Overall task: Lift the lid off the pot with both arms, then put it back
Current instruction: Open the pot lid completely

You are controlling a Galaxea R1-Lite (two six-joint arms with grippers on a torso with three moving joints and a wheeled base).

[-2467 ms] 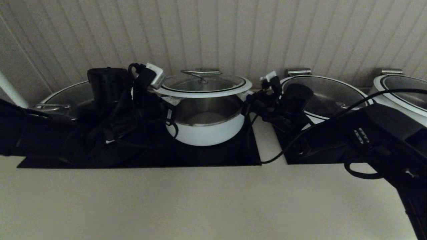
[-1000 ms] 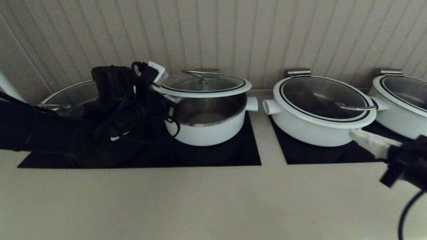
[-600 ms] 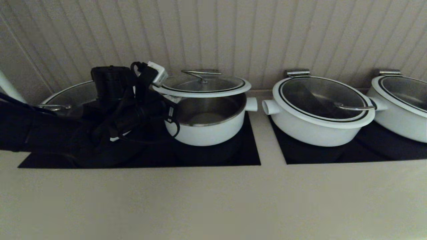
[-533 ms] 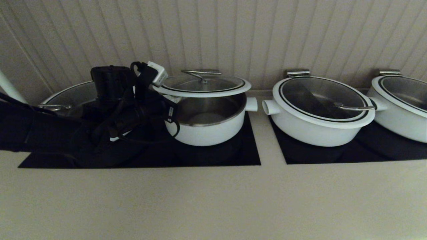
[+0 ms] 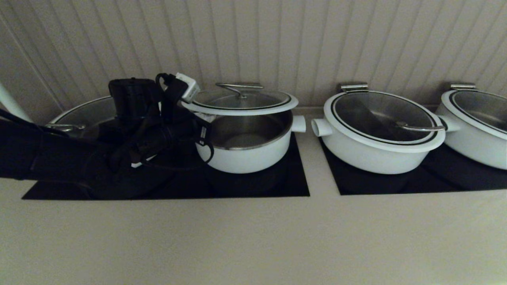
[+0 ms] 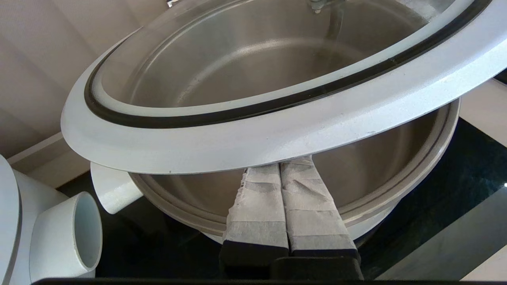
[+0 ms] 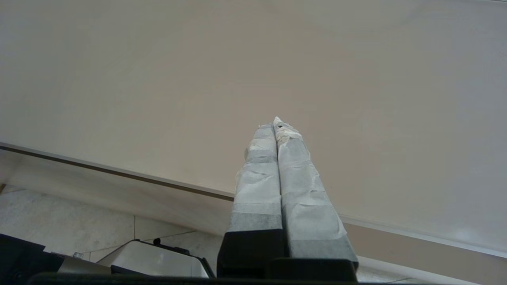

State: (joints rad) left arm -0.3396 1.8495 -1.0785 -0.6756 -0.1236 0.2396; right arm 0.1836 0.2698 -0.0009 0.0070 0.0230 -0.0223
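The lid [image 5: 241, 101] with its steel bar handle sits raised above the pot [image 5: 247, 154], about level from left to right. My left gripper [image 5: 198, 115] is at the lid's left edge. In the left wrist view the left gripper [image 6: 279, 165] is shut, its taped fingertips pressed together under the lid's white rim [image 6: 277, 134], above the pot's steel inside [image 6: 396, 158]. My right gripper is out of the head view. In the right wrist view the right gripper [image 7: 275, 123] is shut and empty over the beige counter.
A wider white lidded pot [image 5: 380, 130] stands to the right, another [image 5: 475, 122] at the far right, and one [image 5: 79, 113] behind my left arm. Black cooktop panels [image 5: 285, 186] lie under them. A panelled wall is close behind, and beige counter [image 5: 253, 237] lies in front.
My right arm has drawn back from the lid's right side and left the head view. The lid stays raised on my left gripper.
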